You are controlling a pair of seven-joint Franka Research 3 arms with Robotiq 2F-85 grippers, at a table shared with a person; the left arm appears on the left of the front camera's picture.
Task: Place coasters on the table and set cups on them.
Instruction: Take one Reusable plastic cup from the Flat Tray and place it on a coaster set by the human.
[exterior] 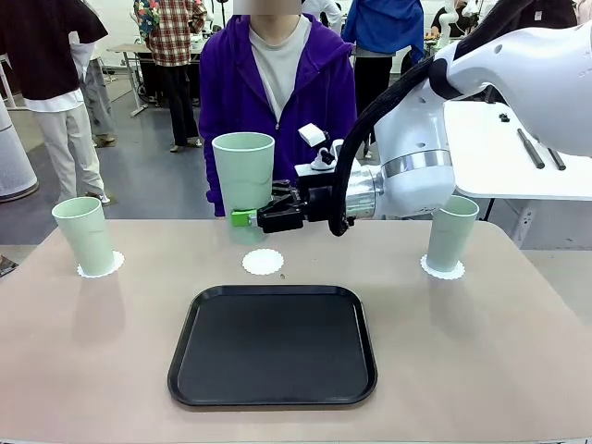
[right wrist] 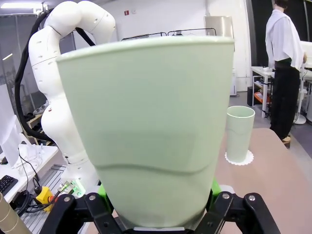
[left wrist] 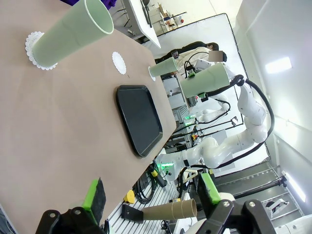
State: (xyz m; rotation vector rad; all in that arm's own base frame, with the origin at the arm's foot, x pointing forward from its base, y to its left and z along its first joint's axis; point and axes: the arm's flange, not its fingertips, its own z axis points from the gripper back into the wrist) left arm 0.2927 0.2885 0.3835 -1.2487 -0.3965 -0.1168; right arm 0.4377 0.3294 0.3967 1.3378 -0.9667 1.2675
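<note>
The held cup hangs upright above the bench, its base clear of the surface and just behind and to the left of the bare middle coaster. The right hand is clamped on the cup's lower part, reaching in sideways from the picture's right; in the right wrist view the same cup stands between the green pads, pinched low down.

The left cup stands on its coaster near the bench's left edge, looking slightly tilted. The right cup stands upright on its coaster on the right side. The three coasters lie in a row across the far half of the bench, well apart from one another.

A black tray lies in front of the middle coaster, nearer the robot, with nothing in it.

The left hand has its fingers apart and holds nothing; in its wrist view it is off beyond the bench's edge, well away from the cups.

A person in a purple jacket stands at the far side, right behind the held cup.
</note>
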